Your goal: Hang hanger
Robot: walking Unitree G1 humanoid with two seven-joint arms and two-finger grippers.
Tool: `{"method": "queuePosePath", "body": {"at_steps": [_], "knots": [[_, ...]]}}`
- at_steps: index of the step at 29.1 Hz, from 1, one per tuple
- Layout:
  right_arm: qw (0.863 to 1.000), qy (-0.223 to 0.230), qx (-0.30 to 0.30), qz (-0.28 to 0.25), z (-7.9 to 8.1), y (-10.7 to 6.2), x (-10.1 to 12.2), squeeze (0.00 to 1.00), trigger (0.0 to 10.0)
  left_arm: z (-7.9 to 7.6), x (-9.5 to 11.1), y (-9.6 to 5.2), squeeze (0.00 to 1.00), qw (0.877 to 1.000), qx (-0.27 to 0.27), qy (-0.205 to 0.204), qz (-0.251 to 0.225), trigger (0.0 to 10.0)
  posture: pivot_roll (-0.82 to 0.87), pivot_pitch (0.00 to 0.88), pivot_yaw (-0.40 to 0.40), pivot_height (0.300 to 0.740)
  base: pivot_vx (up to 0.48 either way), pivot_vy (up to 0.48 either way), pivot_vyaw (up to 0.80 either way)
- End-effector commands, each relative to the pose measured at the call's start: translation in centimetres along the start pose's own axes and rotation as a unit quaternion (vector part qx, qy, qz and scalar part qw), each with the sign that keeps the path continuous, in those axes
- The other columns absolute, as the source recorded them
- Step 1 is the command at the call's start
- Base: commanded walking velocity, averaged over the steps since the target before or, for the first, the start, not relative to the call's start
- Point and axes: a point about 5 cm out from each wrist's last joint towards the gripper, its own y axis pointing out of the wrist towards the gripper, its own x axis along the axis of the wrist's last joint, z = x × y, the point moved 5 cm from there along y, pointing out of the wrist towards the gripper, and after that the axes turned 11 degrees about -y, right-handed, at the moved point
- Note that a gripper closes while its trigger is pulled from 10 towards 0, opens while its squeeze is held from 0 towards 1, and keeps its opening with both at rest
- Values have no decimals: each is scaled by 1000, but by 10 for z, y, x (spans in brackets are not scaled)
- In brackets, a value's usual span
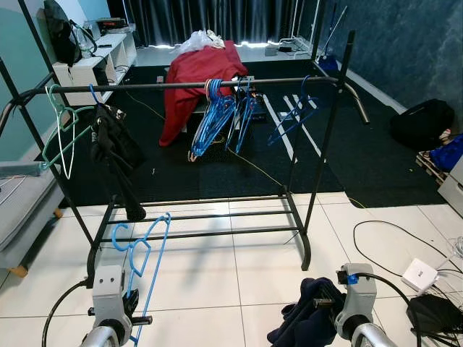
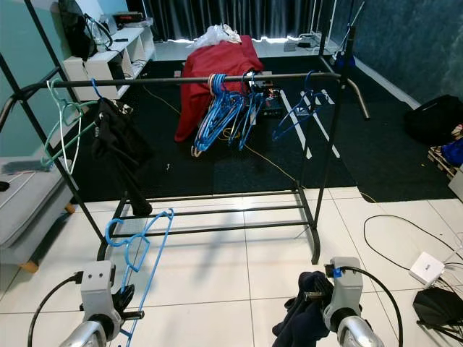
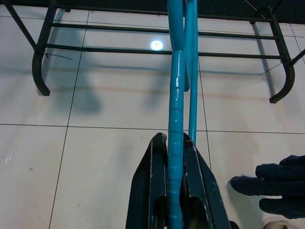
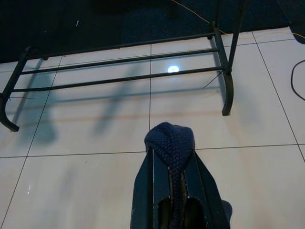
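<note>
I've got the light-blue plastic hanger [image 1: 142, 249] clamped in the left gripper [image 3: 175, 191]; the fingers pinch one of its thin bars, and its long axis runs up and away from the gripper, a shoulder corner topmost and the hook out to the left. The right gripper [image 4: 172, 186] is clenched on a dark navy knitted garment [image 4: 169, 139] that bunches over its fingertips and hangs below it, low on the right. Target is the black metal top rail [image 1: 181, 85] of the clothes rack [image 1: 307, 238], which runs left to right straight ahead and well above the hanger's hook, so my read is the move is mostly up and forward. Left arm is the one for it: it already holds the hanger and sits under the left half of the rail. Rail load: a mint-green hanger [image 1: 59, 123] and a black garment [image 1: 112, 141] at the left end, a bunch of blue hangers [image 1: 224, 112] at the middle. The bare stretch between black garment and blue bunch looks like the best slot.
</note>
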Motion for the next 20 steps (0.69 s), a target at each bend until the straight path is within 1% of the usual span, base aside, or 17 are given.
{"method": "queuePosePath", "body": {"at_steps": [1, 20], "knots": [[1000, 3, 0, -1, 2, 1, 0, 0, 10000, 7, 2, -1, 0, 1000, 5, 5, -2, 10000, 17, 11, 17, 735, 0, 0, 0], [1000, 3, 0, 0, 2, 1, -1, 0, 10000, 7, 2, -1, 0, 1000, 3, 6, -2, 10000, 17, 12, 17, 735, 0, 0, 0]]}}
